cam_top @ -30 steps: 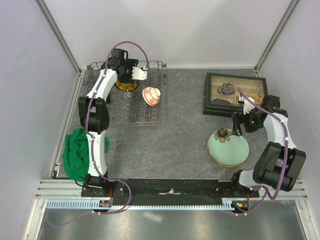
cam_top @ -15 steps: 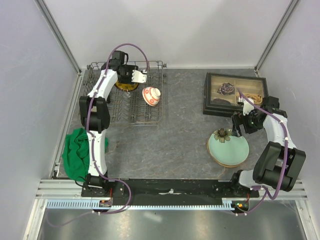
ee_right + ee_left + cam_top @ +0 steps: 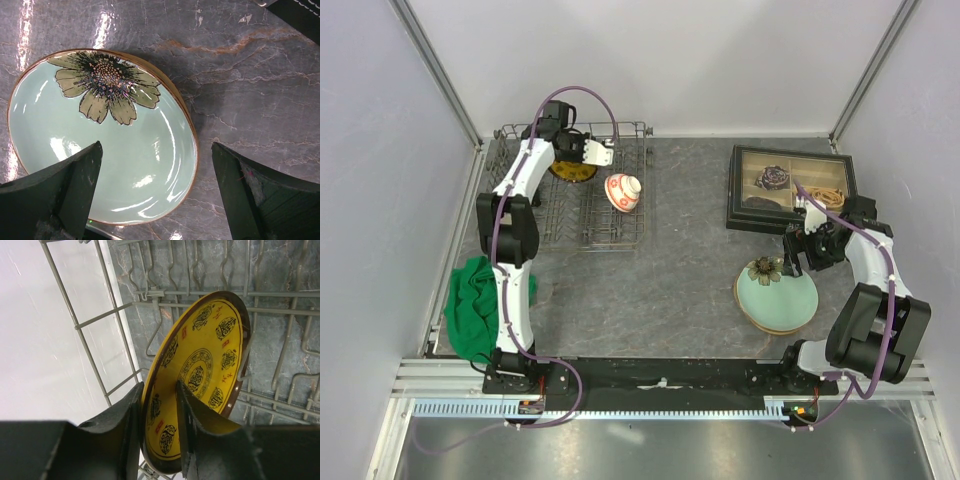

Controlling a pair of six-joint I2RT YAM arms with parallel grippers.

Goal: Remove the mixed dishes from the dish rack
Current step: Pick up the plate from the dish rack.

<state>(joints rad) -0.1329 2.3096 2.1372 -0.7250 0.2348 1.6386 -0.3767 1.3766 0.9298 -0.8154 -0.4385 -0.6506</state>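
The yellow-gold patterned dish [image 3: 205, 360] stands on edge between tines at the back of the grey wire dish rack [image 3: 610, 245]. My left gripper [image 3: 159, 385] has one finger behind the dish's rim and one on its patterned face, pressed close; from above the left gripper [image 3: 582, 152] is over the dish [image 3: 572, 172]. A small red-and-white bowl [image 3: 623, 192] lies in the rack to the right. The pale green plate [image 3: 100, 150] with a flower lies on the table, and my right gripper [image 3: 156, 145] hovers open over its right edge, holding nothing.
A dark-framed box of trinkets [image 3: 790, 187] sits at the back right, just behind the right gripper [image 3: 798, 252]. A green cloth [image 3: 475, 305] lies at the left by the left arm's base. Another plate's rim [image 3: 750, 318] shows under the green plate [image 3: 775, 298].
The left jaws have narrowed from wide apart to close against the yellow dish's rim. The right gripper has barely moved, jaws unchanged.
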